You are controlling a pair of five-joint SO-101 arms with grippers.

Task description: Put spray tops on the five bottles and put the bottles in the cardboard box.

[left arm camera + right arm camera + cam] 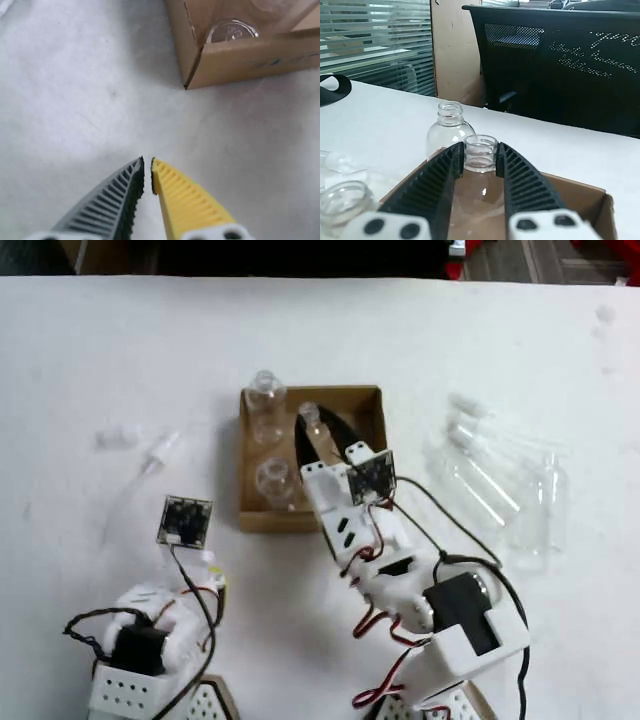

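Two-arm bottling job, mid-task: we see the right gripper (480, 151) pinching the neck of the held bottle (480, 142) inside the cardboard box (262, 523), which sits about midway across the tabletop (120, 350). We cannot tell whether that bottle's base touches the box floor. Two more clear bottles stand upright, necks open, along the box wall facing the tabletop's left edge: the far bottle (266, 392) in the box's far corner and the near bottle (275, 480) toward its near corner. The left gripper (147, 170) hangs over bare tabletop just off the box's near-left corner, its grey and yellow fingers pressed almost together on nothing. A spray top (160, 450) lies toward the tabletop's left edge. Toward the right edge lies a cluster of clear bottles (535, 505) and slim clear parts we cannot tell apart.
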